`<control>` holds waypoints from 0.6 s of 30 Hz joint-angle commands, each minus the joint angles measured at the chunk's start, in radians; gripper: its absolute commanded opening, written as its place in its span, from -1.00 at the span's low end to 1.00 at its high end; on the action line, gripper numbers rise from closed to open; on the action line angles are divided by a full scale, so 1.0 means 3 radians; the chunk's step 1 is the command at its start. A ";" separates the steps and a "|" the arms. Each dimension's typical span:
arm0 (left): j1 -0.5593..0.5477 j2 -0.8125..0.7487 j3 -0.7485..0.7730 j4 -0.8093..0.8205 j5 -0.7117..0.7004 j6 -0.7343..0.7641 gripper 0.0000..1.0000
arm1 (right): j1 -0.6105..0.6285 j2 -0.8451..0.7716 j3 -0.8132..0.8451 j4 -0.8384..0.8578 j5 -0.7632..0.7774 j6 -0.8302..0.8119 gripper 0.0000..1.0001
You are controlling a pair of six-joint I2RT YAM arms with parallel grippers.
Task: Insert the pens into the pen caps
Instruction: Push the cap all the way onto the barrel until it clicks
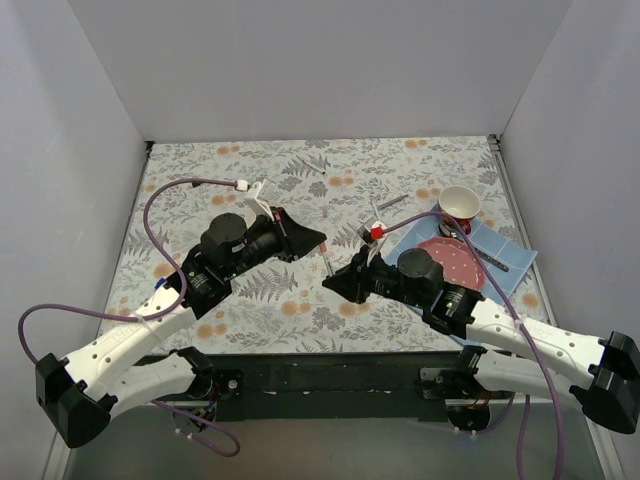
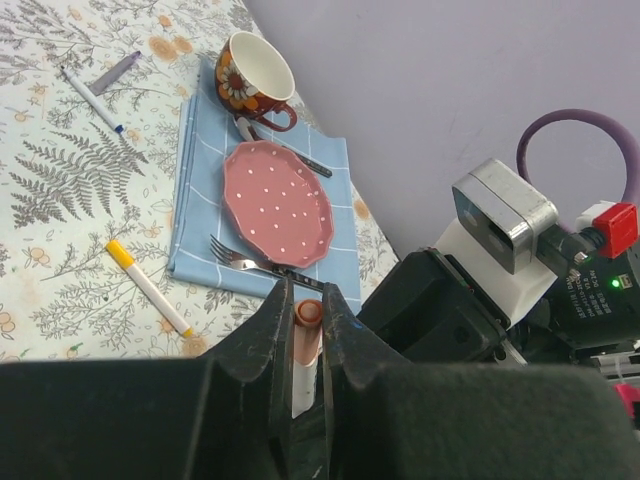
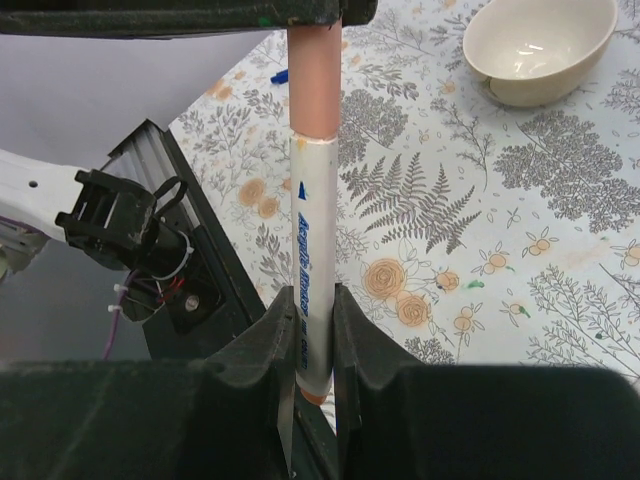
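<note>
A floral cloth [image 1: 300,170] covers the counter under me, with white walls [image 1: 300,60] around it. From my left wrist view, a blue checked napkin [image 2: 200,200] lies at upper centre. A pink plate [image 2: 277,202] with white dots sits on it. A cup [image 2: 255,70] with orange flower prints stands at the napkin's top edge. A grey fork [image 2: 240,258] lies just below the plate. A second utensil [image 2: 300,155] lies between cup and plate. From my right wrist view, a cream bowl [image 3: 540,45] sits on the cloth at upper right.
</note>
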 commanded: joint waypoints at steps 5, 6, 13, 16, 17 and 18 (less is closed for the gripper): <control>-0.0056 -0.0067 -0.0384 0.0049 0.0332 -0.0553 -1.00 | -0.0011 0.0145 0.0534 0.0174 0.0411 -0.0123 -0.97; -0.0051 -0.0056 -0.0440 0.0060 0.0342 -0.0574 -1.00 | -0.0016 0.0160 0.0565 0.0163 0.0451 -0.0144 -0.97; -0.0061 0.0000 -0.0685 0.0177 0.0460 -0.0718 -1.00 | -0.0016 0.0314 0.0887 0.0056 0.0554 -0.0328 -0.97; -0.0077 -0.0066 -0.0772 0.0167 0.0465 -0.0652 -1.00 | -0.0016 0.0329 0.1030 0.0000 0.0554 -0.0399 -0.97; -0.0082 -0.0087 -0.0813 0.0177 0.0475 -0.0621 -1.00 | -0.0016 0.0319 0.1061 0.0000 0.0529 -0.0405 -0.97; -0.0102 -0.0143 -0.0839 0.0182 0.0486 -0.0575 -1.00 | -0.0021 0.0319 0.1111 -0.0006 0.0463 -0.0410 -0.97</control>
